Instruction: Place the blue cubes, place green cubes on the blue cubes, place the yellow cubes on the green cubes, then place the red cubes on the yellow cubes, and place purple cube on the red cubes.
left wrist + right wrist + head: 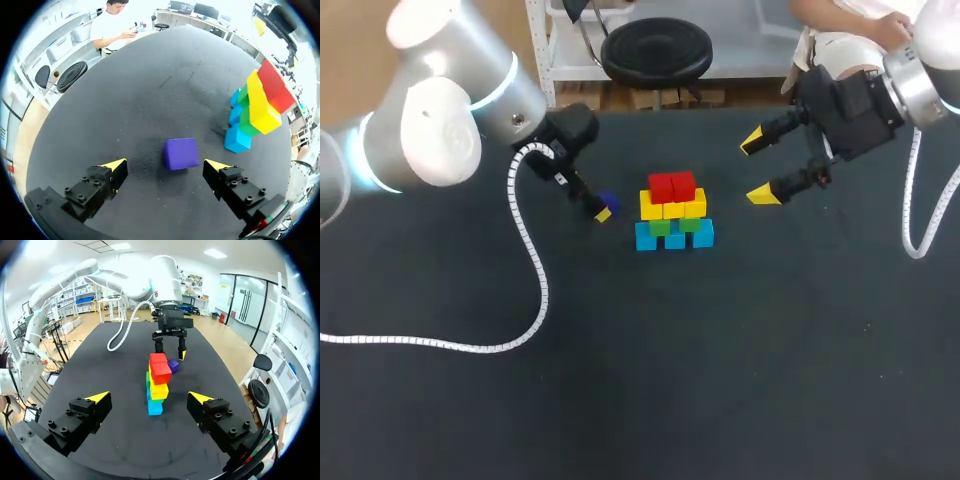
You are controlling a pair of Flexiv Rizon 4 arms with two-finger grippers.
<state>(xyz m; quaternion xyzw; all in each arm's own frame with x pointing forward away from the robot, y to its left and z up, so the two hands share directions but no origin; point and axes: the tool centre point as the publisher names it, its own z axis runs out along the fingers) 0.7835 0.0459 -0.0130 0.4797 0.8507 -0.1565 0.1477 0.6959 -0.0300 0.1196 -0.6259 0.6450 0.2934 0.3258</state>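
Four-layer stack [673, 212] stands: blue, green, yellow, red. Purple cube [180, 153] lies untouched between the wide-open fingers of the left gripper [166, 164]. Right gripper [148, 397] is wide open, empty.

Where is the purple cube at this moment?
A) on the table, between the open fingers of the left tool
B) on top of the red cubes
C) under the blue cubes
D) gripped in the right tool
A: the purple cube rests on the table between the open fingers of the left tool, neither finger touching it, and the red cubes have nothing on top.
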